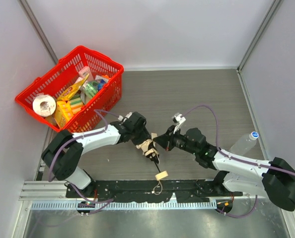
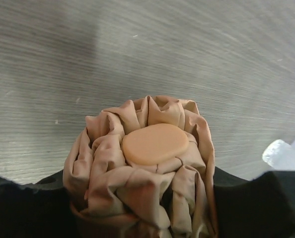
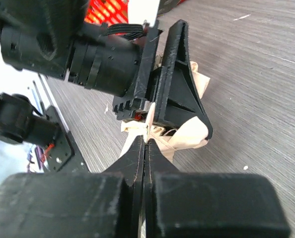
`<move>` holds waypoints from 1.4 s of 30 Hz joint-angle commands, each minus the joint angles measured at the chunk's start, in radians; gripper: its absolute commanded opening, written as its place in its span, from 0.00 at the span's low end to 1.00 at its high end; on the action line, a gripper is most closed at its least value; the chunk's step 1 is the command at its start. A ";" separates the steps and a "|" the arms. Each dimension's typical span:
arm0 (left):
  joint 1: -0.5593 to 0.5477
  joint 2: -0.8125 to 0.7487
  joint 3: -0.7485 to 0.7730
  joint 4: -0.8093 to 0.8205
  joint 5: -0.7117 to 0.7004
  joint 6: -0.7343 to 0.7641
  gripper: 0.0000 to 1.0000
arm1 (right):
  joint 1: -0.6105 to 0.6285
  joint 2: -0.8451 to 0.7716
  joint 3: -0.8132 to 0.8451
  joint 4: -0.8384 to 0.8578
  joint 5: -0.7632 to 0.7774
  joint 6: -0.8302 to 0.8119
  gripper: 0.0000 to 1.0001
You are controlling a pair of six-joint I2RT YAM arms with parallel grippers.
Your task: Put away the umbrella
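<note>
**Item:** umbrella (image 1: 148, 148), beige folding type, canopy gathered into a pleated bundle.

**Location:** near middle of the table (image 1: 187, 94), between my two arms. The tan handle (image 1: 161, 175) points toward the near edge, and the cord loop (image 1: 157, 187) trails just beyond it.

**Left gripper (image 1: 140, 142):** clamped across the bunched fabric just below the round top cap (image 2: 155, 144). In the wrist view the pleats bulge up between the jaws.

**Right gripper (image 3: 145, 148):** jaws pressed together, tips right against the fabric beside the left gripper. I cannot tell whether a thin fold is nipped between them.

**Also present:** red basket (image 1: 70, 87) at far left, well apart and holding groceries. A clear bottle (image 1: 243, 144) stands at right, beside my right arm.

**Step in hand, as I judge it:** gathering the loose canopy into a tight roll.

**Handling notes:**
- I would hold the left clamp firm but squeeze no harder, since the thin ribs look easy to bend.
- I would use the right tips to stroke stray pleats one way around the shaft, working low over the table.
- The two wrists are crowded together, so I would make small moves.
- I would watch that the cord loop does not catch on the near rail.
</note>
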State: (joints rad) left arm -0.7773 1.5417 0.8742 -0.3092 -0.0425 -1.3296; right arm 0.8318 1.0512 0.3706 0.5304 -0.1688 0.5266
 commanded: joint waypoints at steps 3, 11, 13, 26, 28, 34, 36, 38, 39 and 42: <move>0.010 0.107 0.041 -0.238 -0.141 0.043 0.00 | 0.117 -0.037 0.110 0.200 0.057 -0.190 0.00; -0.039 0.149 0.091 -0.269 -0.180 0.012 0.00 | 0.271 0.151 0.229 0.050 0.137 -0.426 0.00; -0.039 0.152 0.089 -0.271 -0.183 0.018 0.00 | 0.303 0.182 0.246 0.001 0.163 -0.477 0.00; -0.039 0.120 0.083 -0.265 -0.172 0.064 0.00 | 0.466 0.349 0.274 -0.177 0.477 -0.740 0.00; -0.037 0.118 0.091 -0.269 -0.180 0.081 0.00 | 0.483 0.366 0.272 -0.213 0.503 -0.752 0.00; -0.033 0.118 0.109 -0.275 -0.200 0.139 0.00 | 0.489 0.377 0.298 -0.342 0.468 -0.716 0.00; -0.033 0.113 0.109 -0.249 -0.180 0.156 0.00 | 0.489 0.389 0.300 -0.342 0.384 -0.673 0.00; -0.030 0.112 0.112 -0.242 -0.151 0.158 0.00 | 0.490 0.406 0.300 -0.324 0.318 -0.620 0.00; -0.030 0.112 0.118 -0.242 -0.139 0.164 0.00 | 0.489 0.414 0.282 -0.301 0.301 -0.588 0.00; -0.027 0.094 0.126 -0.229 -0.119 0.168 0.00 | 0.481 0.446 0.245 -0.195 0.235 -0.536 0.01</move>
State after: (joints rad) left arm -0.8177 1.6508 0.9668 -0.5598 -0.1818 -1.1656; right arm 1.2995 1.4399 0.6529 0.2806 0.2600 -0.1352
